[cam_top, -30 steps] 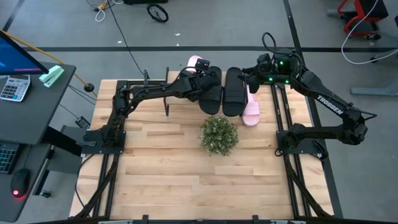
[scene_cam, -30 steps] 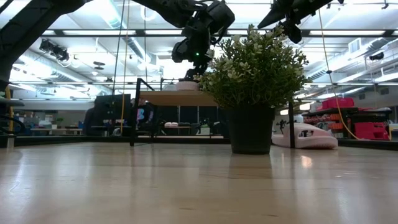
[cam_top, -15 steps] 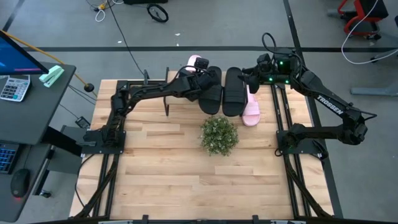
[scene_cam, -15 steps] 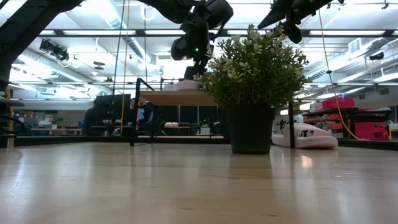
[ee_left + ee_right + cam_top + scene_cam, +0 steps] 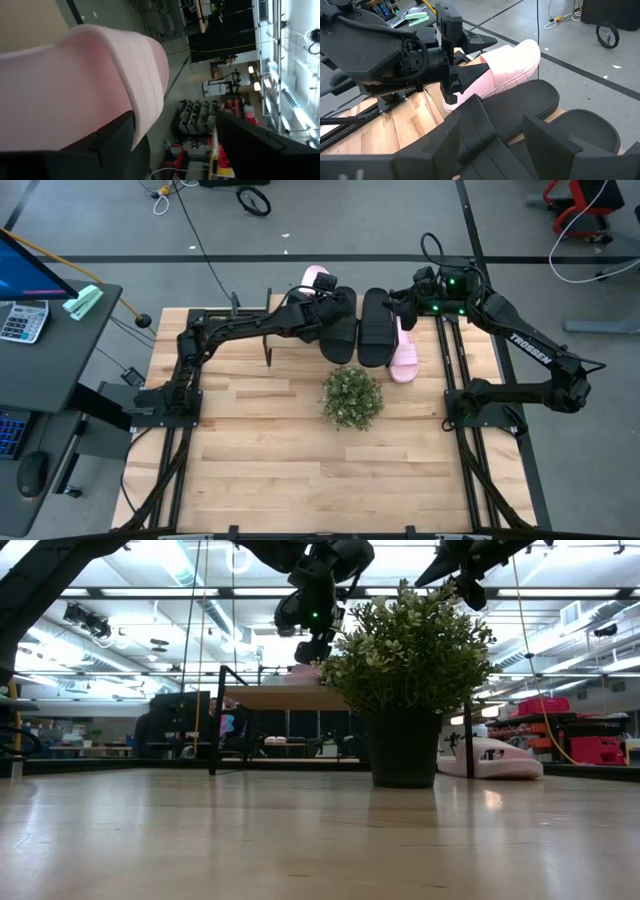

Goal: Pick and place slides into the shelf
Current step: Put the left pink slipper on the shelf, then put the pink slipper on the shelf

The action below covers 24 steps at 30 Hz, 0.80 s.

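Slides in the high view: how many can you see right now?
4. One pink slide on the shelf by the left tool; two black slides side by side on it; one pink slide on the table, partly hidden.

Left wrist view only. A pale pink slide (image 5: 75,85) fills much of the frame's left half, its broad ribbed strap curving across to the rounded edge. The left gripper (image 5: 175,145) sits close against it; two dark fingers (image 5: 115,142) show along the frame's lower edge, spread apart, one lying right at the pink strap, the other well clear on the far side. A tan surface patch (image 5: 27,22) shows past the slide at one corner. Beyond: grey floor (image 5: 172,90), a rack of dark weights (image 5: 197,115), a red object (image 5: 177,160) with white cable, bright ceiling lights (image 5: 295,100), all rotated sideways.
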Each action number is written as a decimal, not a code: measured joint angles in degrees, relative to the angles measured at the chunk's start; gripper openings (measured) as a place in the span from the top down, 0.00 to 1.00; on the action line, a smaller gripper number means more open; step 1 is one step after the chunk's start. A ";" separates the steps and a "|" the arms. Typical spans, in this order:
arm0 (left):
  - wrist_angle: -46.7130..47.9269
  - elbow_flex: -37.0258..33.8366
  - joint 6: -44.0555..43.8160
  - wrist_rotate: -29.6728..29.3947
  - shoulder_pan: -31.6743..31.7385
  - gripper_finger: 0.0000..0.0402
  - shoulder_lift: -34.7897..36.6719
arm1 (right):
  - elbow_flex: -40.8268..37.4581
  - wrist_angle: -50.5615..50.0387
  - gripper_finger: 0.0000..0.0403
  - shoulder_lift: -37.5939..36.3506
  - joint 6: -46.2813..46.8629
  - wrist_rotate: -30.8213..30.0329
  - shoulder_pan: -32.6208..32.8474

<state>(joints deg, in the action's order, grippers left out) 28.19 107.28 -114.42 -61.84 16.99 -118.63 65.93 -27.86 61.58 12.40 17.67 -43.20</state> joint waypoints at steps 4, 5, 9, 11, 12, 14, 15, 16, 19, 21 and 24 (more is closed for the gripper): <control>0.62 0.00 3.94 0.46 0.26 0.29 0.00 | 0.00 -0.02 0.46 0.00 0.09 0.00 0.00; 1.23 0.00 3.76 1.07 0.46 0.29 0.00 | 0.00 -0.02 0.46 0.00 0.17 0.00 -0.02; 4.36 0.00 -2.94 7.99 1.31 0.29 0.02 | 0.00 0.00 0.46 0.00 0.95 0.01 -0.02; 5.37 0.00 -4.40 9.62 1.60 0.29 0.02 | 0.00 -0.01 0.46 0.00 0.96 0.02 -0.02; 5.42 0.00 -4.59 9.77 1.60 0.29 0.02 | 0.00 0.00 0.46 0.00 0.96 0.01 -0.01; 5.46 0.00 -4.74 9.84 1.62 0.29 0.04 | 0.00 0.00 0.46 0.00 0.98 0.02 -0.02; 5.43 0.00 -4.91 10.00 1.60 0.29 0.04 | 0.00 0.00 0.46 0.00 0.98 0.01 0.00; 5.27 0.00 -5.09 10.24 1.52 0.29 0.04 | 0.00 0.00 0.46 -0.01 1.01 0.00 -0.01; 4.94 0.00 -6.12 11.13 1.22 0.29 0.04 | 0.00 0.00 0.46 0.00 1.01 0.02 0.00; 4.94 0.00 -6.24 11.10 1.07 0.29 0.04 | 0.00 0.00 0.46 0.00 1.04 0.00 -0.02; 4.96 0.00 -6.30 11.25 1.05 0.30 0.24 | 0.00 0.00 0.46 0.00 1.40 0.00 -0.01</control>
<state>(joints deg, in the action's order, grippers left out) 33.15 107.28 -120.72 -50.59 18.04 -118.39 65.93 -27.86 61.58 13.80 17.67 -43.21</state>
